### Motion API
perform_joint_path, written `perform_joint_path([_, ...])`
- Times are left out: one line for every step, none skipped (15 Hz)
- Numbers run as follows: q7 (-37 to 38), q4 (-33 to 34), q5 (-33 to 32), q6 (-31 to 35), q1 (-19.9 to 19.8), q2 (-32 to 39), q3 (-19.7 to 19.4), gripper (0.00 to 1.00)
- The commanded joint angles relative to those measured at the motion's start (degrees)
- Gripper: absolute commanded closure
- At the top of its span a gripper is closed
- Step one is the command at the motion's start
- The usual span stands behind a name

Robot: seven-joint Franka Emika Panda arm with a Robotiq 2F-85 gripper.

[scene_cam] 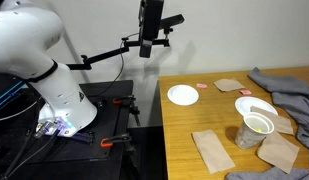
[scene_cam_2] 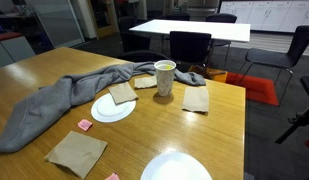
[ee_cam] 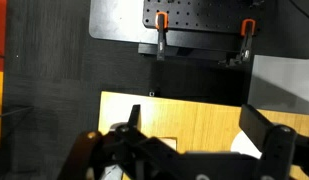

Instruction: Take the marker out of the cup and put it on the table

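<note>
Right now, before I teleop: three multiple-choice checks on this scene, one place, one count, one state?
1. The cup stands: A on the black stand; B on the table; C on a chair.
2. White plates on it: A one; B two; C four.
3. The gripper fingers are: A open, empty; B shut on the cup; C shut on cloth.
Key: B, wood shows under it; B, one carries a brown napkin, one is bare; A, fingers stand apart in the wrist view.
</note>
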Motion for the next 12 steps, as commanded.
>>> perform_joint_path([-0.07,0.06,0.10,-0.06,-0.19,0.03,0.18,0.00])
perform_joint_path([-0.07,0.06,0.10,-0.06,-0.19,0.03,0.18,0.00])
perform_joint_path([-0.07,0.06,0.10,-0.06,-0.19,0.03,0.18,0.00])
perform_joint_path([-0.07,0.06,0.10,-0.06,-0.19,0.03,0.18,0.00])
perform_joint_path([-0.07,0.06,0.10,-0.06,-0.19,0.03,0.18,0.00])
perform_joint_path([-0.07,0.06,0.10,-0.06,-0.19,0.03,0.18,0.00])
perform_joint_path([-0.07,0.06,0.10,-0.06,-0.19,0.03,0.18,0.00])
perform_joint_path([-0.07,0.06,0.10,-0.06,-0.19,0.03,0.18,0.00])
perform_joint_path([-0.07,0.06,0.10,-0.06,-0.19,0.03,0.18,0.00])
perform_joint_path([-0.07,0.06,0.10,-0.06,-0.19,0.03,0.18,0.00])
perform_joint_path([-0.07,0.06,0.10,-0.06,-0.19,0.03,0.19,0.00])
perform_joint_path([0.22,0.35,0.47,0.19,-0.05,0.53,0.28,0.00])
